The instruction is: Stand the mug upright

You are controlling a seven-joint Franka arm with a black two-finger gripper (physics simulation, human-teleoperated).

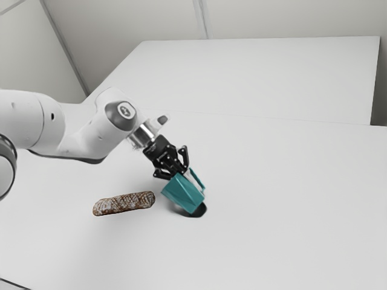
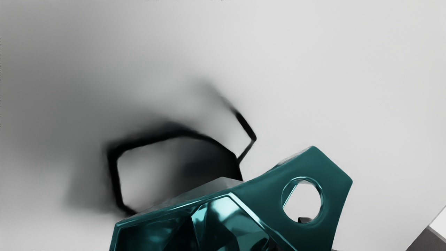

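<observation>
The black gripper (image 1: 176, 171) reaches down to the upper end of the teal mug (image 1: 183, 193), shut on its wall near the handle. Tilted well off upright, the mug has its mouth toward the hand and its base slanting down to the table, over a dark shadow. Its handle (image 1: 198, 180) faces the exterior view's right. In the wrist view, the mug (image 2: 174, 223) shows its faceted inside and a handle with a round hole. Dark bits of the gripper (image 2: 291, 237) appear beside the wall and through that hole; most of the fingers are hidden.
A brown, patterned, loaf-like object (image 1: 124, 203) lies close to the mug, toward the exterior view's left. The white table (image 1: 284, 181) extends far beyond the mug, and a wall (image 1: 272, 18) rises behind it.
</observation>
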